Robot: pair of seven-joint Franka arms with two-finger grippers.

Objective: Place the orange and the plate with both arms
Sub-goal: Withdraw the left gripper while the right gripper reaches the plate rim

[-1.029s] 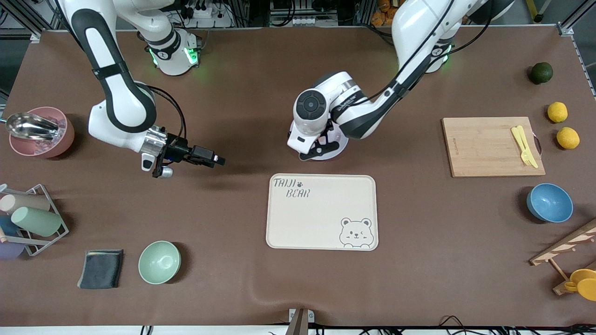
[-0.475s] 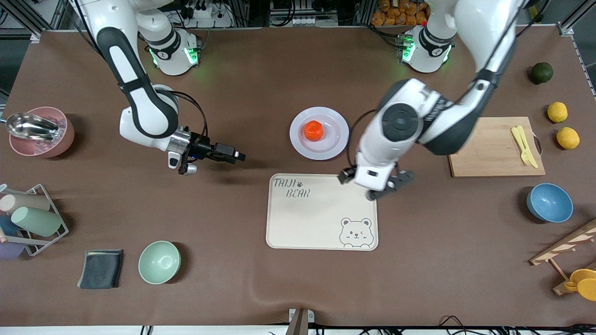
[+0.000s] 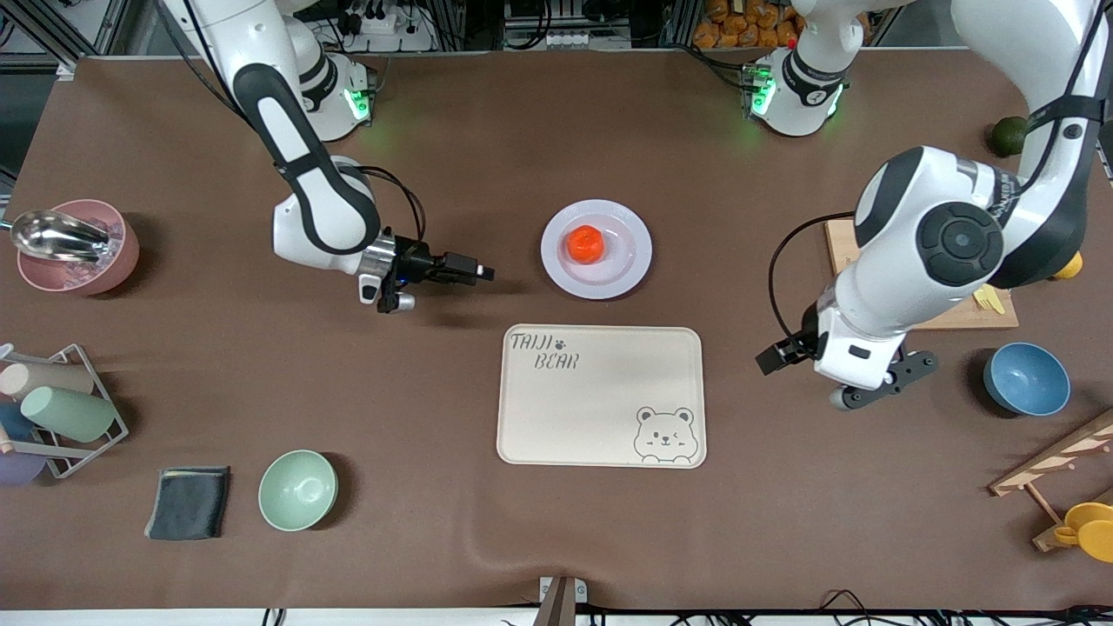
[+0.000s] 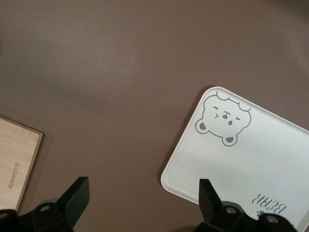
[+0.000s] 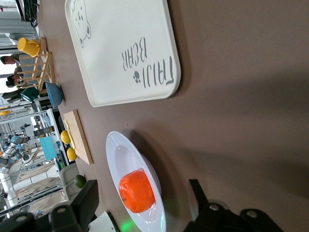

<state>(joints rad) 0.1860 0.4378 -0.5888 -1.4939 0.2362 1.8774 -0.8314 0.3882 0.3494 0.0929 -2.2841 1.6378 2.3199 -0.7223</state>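
The orange lies in the middle of the pale plate, which sits on the brown table farther from the front camera than the cream bear tray. My right gripper is open and empty, low over the table beside the plate on the right arm's side, fingers pointing at it. In the right wrist view the orange and plate lie ahead of the open right gripper. My left gripper is open and empty over bare table between the tray and the blue bowl; the left wrist view shows nothing between its fingers.
The cream bear tray lies mid-table. A wooden cutting board and blue bowl are toward the left arm's end, with a dark green fruit. A green bowl, dark cloth and pink bowl are toward the right arm's end.
The left arm swung away from over the plate toward its own end of the table, leaving the orange on the plate. The right gripper moved closer to the plate.
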